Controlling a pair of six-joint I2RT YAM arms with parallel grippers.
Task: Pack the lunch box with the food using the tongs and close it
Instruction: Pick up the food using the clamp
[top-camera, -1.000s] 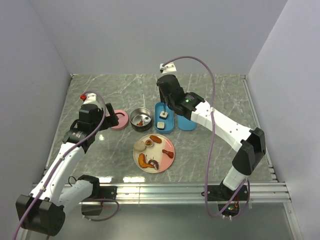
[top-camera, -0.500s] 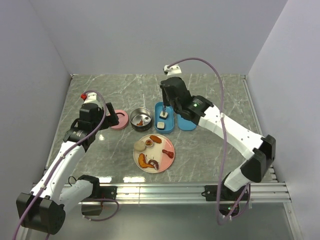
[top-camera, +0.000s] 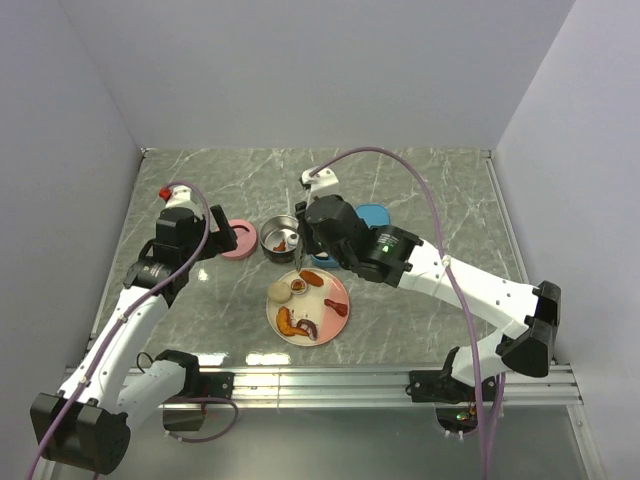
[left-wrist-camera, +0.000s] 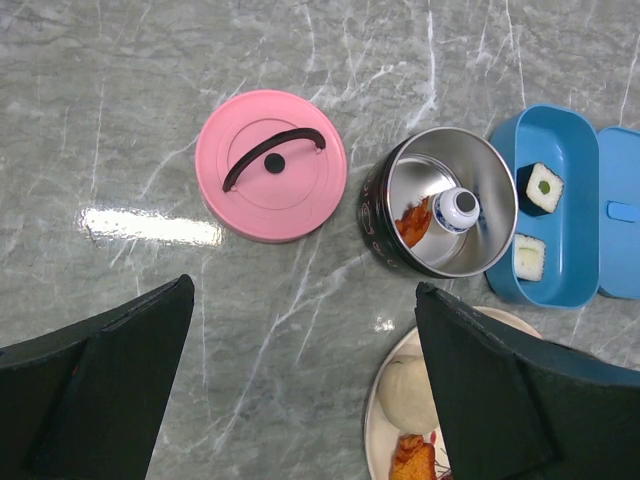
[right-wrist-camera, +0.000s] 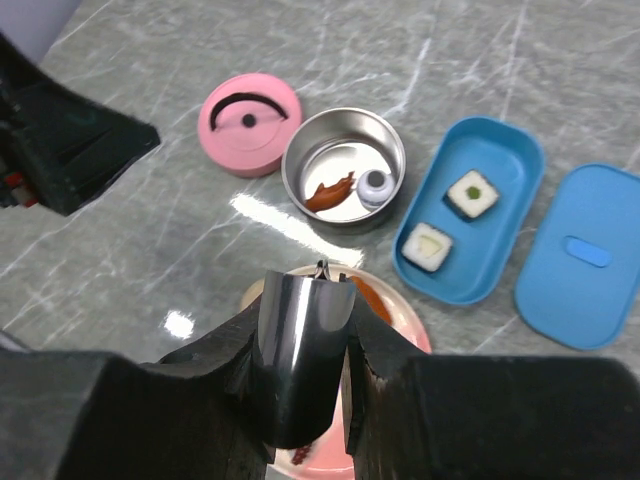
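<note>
My right gripper (right-wrist-camera: 303, 335) is shut on the silver tongs (right-wrist-camera: 300, 310); it hangs over the far left part of the pink plate (top-camera: 330, 318). The tongs' tips (right-wrist-camera: 322, 268) hold nothing. On the plate lie a beige bun (top-camera: 279, 291), a brown round (top-camera: 298, 287), a red sausage (top-camera: 313, 279) and an orange shrimp (top-camera: 290, 322). The blue lunch box (right-wrist-camera: 497, 165) stands open with two white sushi squares (right-wrist-camera: 471, 194) (right-wrist-camera: 427, 246) inside. Its blue lid (right-wrist-camera: 580, 255) lies to its right. My left gripper (left-wrist-camera: 305, 400) is open and empty over bare table left of the plate.
A steel bowl (right-wrist-camera: 343, 167) sits between a pink round lid (right-wrist-camera: 250, 110) and the lunch box. It holds an orange shrimp piece (right-wrist-camera: 328, 190) and a small white-and-blue piece (right-wrist-camera: 374, 185). Grey walls close in the marble table on three sides.
My right arm has swung left and toward the near side, carrying the tongs from over the lunch box to over the plate. The left arm has stayed put.
</note>
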